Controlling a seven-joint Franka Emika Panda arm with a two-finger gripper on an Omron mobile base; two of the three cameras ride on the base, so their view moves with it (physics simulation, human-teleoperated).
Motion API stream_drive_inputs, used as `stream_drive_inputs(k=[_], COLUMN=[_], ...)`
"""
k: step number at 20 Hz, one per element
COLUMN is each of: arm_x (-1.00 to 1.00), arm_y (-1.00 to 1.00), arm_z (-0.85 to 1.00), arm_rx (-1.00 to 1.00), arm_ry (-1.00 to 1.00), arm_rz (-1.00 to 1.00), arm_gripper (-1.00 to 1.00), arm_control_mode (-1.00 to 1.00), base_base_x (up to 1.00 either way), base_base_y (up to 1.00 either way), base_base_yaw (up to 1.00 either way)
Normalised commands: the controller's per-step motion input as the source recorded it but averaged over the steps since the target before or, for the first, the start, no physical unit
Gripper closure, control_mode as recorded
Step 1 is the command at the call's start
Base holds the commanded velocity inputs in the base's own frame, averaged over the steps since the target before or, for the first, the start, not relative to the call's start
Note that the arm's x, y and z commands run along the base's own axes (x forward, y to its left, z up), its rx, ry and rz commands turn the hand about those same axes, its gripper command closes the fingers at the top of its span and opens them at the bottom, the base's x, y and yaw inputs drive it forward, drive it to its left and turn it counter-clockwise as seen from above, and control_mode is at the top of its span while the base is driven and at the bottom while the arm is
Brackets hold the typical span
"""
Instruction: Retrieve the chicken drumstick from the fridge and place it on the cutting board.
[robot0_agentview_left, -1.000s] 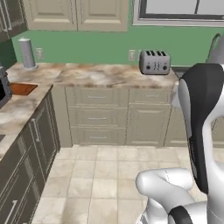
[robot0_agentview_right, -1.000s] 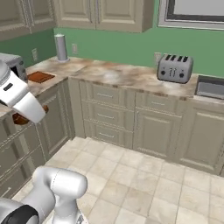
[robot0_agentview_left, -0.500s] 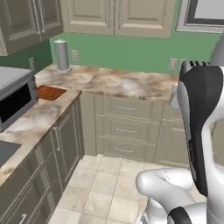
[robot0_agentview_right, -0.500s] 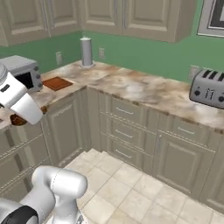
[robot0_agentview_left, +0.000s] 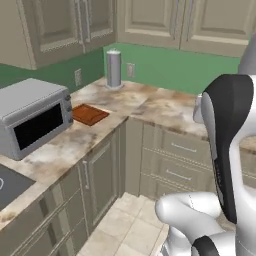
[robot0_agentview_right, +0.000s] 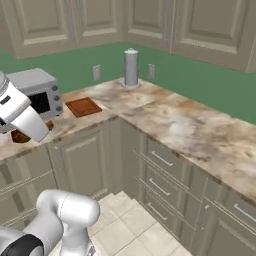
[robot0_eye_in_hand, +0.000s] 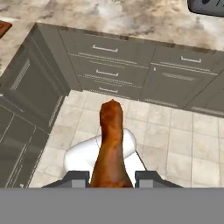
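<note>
Gripper (robot0_eye_in_hand: 112, 177) is closed tight on the chicken drumstick (robot0_eye_in_hand: 111, 146), thick end between the fingertips (robot0_eye_in_hand: 148, 176), narrower end sticking out ahead of the hand. Drumstick is out of the fridge and in the grip, so the fetch half looks done. Below the hand: tiled floor and grey cabinet drawers (robot0_eye_in_hand: 107, 61), so it is carried in the air, not over any counter yet. Cutting board (robot0_agentview_right: 83, 106) lies bare on the marble counter (robot0_agentview_right: 165, 117), just beside the microwave (robot0_agentview_right: 36, 90), well apart from the hand; in the hand view a corner of it shows at the far upper left (robot0_eye_in_hand: 3, 27). Left to do: bring the hand over the board, lower, release.
</note>
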Motion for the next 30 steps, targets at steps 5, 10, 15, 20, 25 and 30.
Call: stream_drive_inputs(k=[5,10,15,20,25,30], arm_x=[0.0,0.0,0.0,0.0,0.0,0.0], arm_y=[0.0,0.0,0.0,0.0,0.0,0.0], arm_z=[0.0,0.0,0.0,0.0,0.0,0.0], arm_rx=[0.0,0.0,0.0,0.0,0.0,0.0], arm_ry=[0.0,0.0,0.0,0.0,0.0,0.0], arm_rz=[0.0,0.0,0.0,0.0,0.0,0.0], arm_gripper=[1.0,1.0,1.0,1.0,1.0,1.0], arm_control_mode=[1.0,1.0,1.0,1.0,1.0,1.0], base_base_x=[0.79,0.41,0.27,0.34,0.72,0.6], base_base_y=[-0.23,-0.51,-0.19,0.0,-0.41,-0.53], base_base_yaw=[0.59,0.5,0.49,0.49,0.34,0.29])
